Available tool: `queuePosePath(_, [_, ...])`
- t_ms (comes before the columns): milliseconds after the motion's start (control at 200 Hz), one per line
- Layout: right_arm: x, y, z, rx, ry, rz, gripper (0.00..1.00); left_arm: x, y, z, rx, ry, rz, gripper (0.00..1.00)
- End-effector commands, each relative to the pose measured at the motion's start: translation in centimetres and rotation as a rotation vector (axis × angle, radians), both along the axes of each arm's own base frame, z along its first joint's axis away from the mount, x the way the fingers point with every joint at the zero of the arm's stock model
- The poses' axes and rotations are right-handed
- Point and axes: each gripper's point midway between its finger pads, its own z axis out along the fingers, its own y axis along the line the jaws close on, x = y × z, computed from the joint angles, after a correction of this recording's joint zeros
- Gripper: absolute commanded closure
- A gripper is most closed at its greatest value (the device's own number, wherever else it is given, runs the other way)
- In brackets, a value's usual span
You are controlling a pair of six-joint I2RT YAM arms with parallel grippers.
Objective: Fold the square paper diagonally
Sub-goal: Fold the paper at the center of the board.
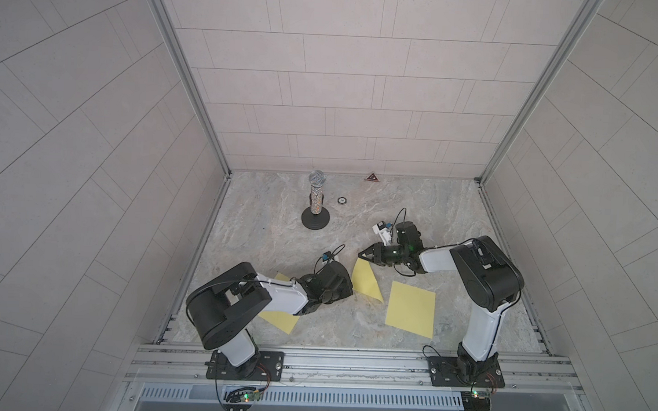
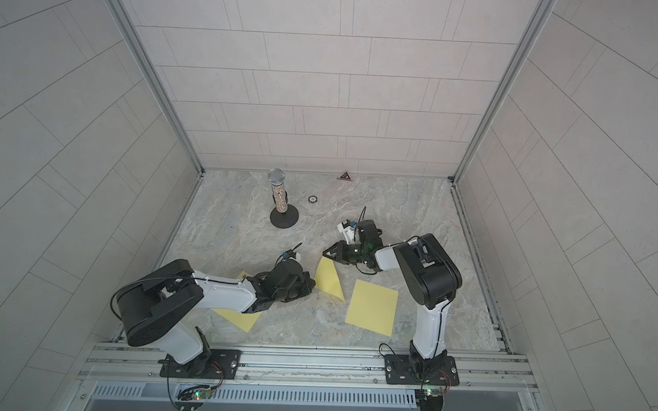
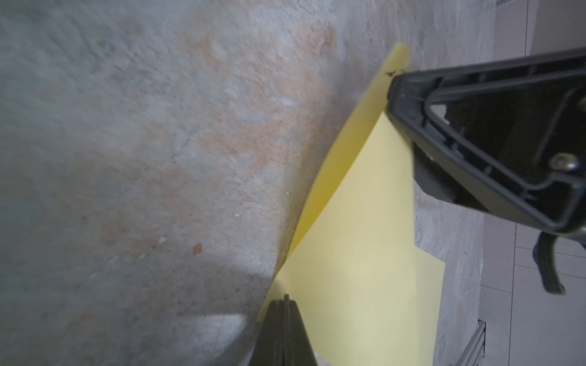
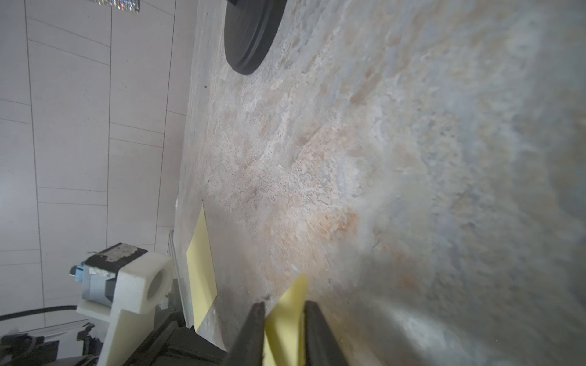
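Observation:
A yellow square paper lies folded over into a triangle-like shape in the middle of the table. In the left wrist view its upper layer curves up a little along the fold. My left gripper is shut, and its tip rests on the paper's near corner beside the fold. In both top views the left wrist hides those fingers. My right gripper is at the far corner. Its jaws stand apart, and the paper's tip sticks up loosely between them.
A flat yellow sheet lies to the right of the folded one. Another yellow sheet lies partly under the left arm. A microphone on a round black stand is at the back, with a small round disc and a triangular marker nearby.

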Motion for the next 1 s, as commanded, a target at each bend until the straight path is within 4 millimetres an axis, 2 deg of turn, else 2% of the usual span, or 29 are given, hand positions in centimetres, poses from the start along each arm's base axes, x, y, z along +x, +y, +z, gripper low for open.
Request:
queuePosePath(0, [-0.5,-0.9,0.3,-0.057,0.007,-0.019,0.50,-6.5,7.1,-7.6,0.317,0.267,-0.024,1.00])
queuePosePath(245, [-5.4,-2.6,-1.8,-0.144,0.090,-0.006,0.52,-6.5,7.0,-7.7,0.315,0.266,-0.030,1.00])
queuePosePath(340, [-7.2,-2.3,-2.2,-0.148,0.105,0.004,0.55,-6.5,7.0,-7.7,0.316,0.265,-0.030,1.00])
queuePosePath(370, [-7.2,-2.0,-1.8,-0.135,0.094,0.005,0.56,-6.5,7.1,-7.7,0.319,0.264,-0.028,1.00])
queuePosePath(385, [-8.1,-2.3,-2.6,-0.142,0.118,0.006,0.57,-6.5,7.1,-7.7,0.318,0.264,-0.028,1.00])
queuePosePath(415, [-8.5,-2.2,-2.8,-0.134,0.132,0.005,0.59,-6.5,7.1,-7.7,0.319,0.265,-0.029,1.00])
queuePosePath(485, [-8.9,-1.9,-2.8,-0.099,0.138,-0.004,0.62,-6.6,7.2,-7.8,0.321,0.266,-0.028,1.00])
queuePosePath(585, [-9.2,-1.5,-2.7,-0.065,0.147,-0.007,0.74,-6.6,7.2,-8.0,0.322,0.269,-0.030,1.00])
queuePosePath(690, [-9.2,-1.3,-2.6,-0.068,0.148,-0.001,1.00,-6.7,7.3,-8.1,0.322,0.270,-0.030,1.00])
queuePosePath(871, [-9.1,-1.6,-2.3,-0.100,0.141,-0.002,1.00,-6.8,7.4,-8.1,0.321,0.269,-0.028,1.00])
queuePosePath(951, [-9.1,-1.8,-2.1,-0.116,0.138,-0.007,0.71,-6.8,7.5,-8.2,0.322,0.270,-0.028,1.00])
queuePosePath(996, [-9.3,-2.0,-2.1,-0.119,0.138,-0.012,0.60,-6.8,7.5,-8.2,0.321,0.269,-0.028,1.00])
